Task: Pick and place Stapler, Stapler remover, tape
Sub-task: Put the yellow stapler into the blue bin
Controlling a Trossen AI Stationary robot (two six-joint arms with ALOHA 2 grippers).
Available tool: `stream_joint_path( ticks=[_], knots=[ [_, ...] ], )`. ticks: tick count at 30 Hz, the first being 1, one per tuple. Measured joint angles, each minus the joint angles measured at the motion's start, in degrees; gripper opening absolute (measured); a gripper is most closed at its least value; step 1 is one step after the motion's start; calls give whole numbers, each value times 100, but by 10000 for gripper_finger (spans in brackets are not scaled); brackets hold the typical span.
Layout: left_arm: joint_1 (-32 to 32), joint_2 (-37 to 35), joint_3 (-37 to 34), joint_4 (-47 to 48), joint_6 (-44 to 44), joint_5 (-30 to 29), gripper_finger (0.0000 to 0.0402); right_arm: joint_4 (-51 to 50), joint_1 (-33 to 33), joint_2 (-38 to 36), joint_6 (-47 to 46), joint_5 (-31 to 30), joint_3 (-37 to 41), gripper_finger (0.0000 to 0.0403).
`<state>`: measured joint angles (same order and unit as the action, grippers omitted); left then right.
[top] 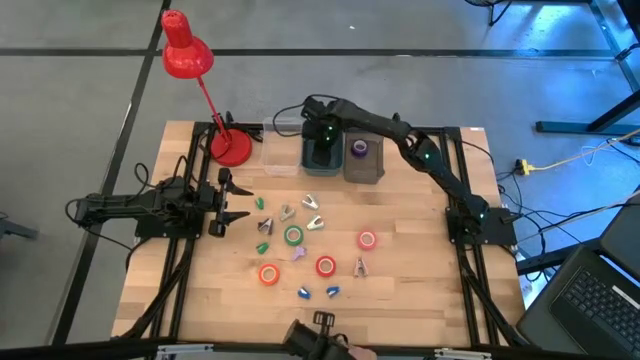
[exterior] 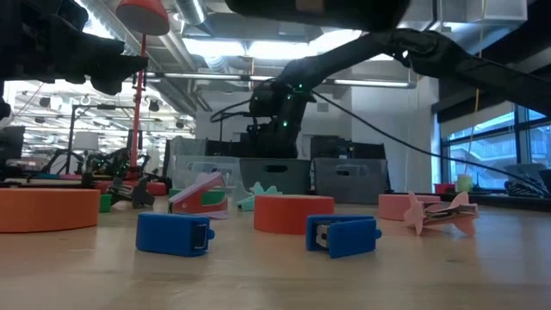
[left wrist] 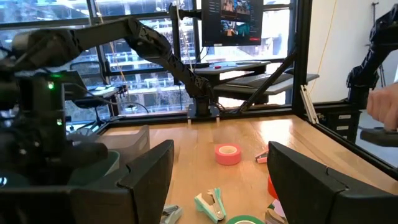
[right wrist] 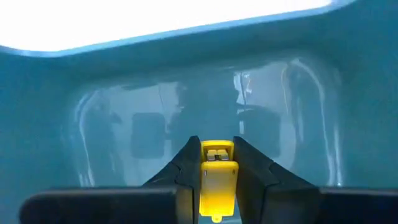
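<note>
Nearest the table's front edge, two blue staplers (top: pixel 318 292) are seen lying side by side, with three red-orange tape rolls (top: pixel 325 266) spread just behind them and a green tape roll (top: pixel 293 236) a little farther in. Around these, several small staple removers (top: pixel 314 223) are scattered, untouched.

At the left edge of the table, the left gripper (top: pixel 238 201) is held idle, its fingers spread wide and nothing between them.

Farther back, a row of bins is set along the rear edge. One purple tape roll (top: pixel 360 148) is already lodged in the grey bin (top: pixel 364 170). Beside it, the right gripper (top: pixel 322 140) is lowered into the blue bin (top: pixel 319 165). In the right wrist view, a small yellow stapler (right wrist: pixel 217 177) is seen pinched between narrow fingers (right wrist: pixel 186 171), with the blue wall close ahead.

The step in hand is judged to be the placing of this stapler. A release inside the bin is called for next, then a lift clear of the rim before another piece on the table is approached.
</note>
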<state>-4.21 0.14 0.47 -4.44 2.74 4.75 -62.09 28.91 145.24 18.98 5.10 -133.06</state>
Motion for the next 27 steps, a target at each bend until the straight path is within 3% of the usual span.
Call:
stream_joint_path(
  ticks=[5,12,15,22,27],
  knots=[
    [-1,0,0,2,-2,0,248,-42,-15,4,-187,71,1,73],
    [-1,0,0,0,-1,0,248,-73,-42,4,-223,90,-1,247],
    [-1,0,1,1,0,0,248,-119,-37,6,-234,90,-160,294],
    [-1,0,2,0,-2,0,248,4,-52,-93,-245,23,-189,317],
    [-2,0,2,0,0,0,248,-355,-130,-114,-106,-816,-189,318]
  ],
)
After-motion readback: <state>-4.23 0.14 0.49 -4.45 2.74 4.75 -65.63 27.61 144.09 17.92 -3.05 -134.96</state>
